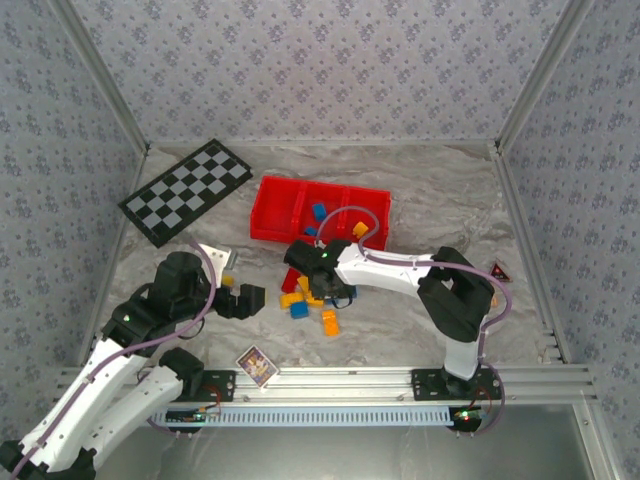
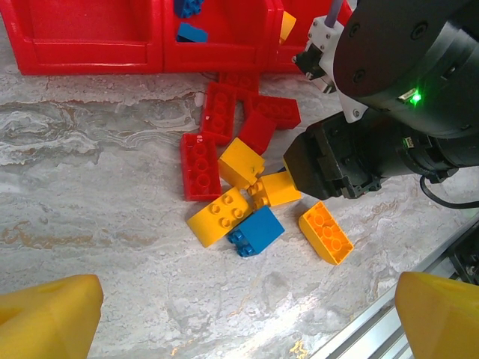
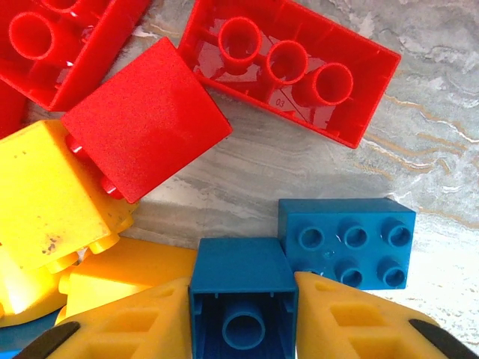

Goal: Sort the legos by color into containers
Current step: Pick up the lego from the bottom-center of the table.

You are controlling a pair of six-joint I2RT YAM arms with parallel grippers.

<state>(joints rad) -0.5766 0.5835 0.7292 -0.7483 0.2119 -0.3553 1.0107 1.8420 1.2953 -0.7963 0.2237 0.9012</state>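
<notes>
Right wrist view: the right gripper pinches a small blue brick across its flat side walls. The brick is probably light, rigid and slippery. The left gripper stands spread.

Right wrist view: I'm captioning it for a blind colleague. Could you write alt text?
The right gripper's yellow fingers pinch a small blue brick, hollow side toward the camera. Beside it lies a larger blue brick, studs up; red bricks and a yellow brick lie around on a marbled table.
</notes>
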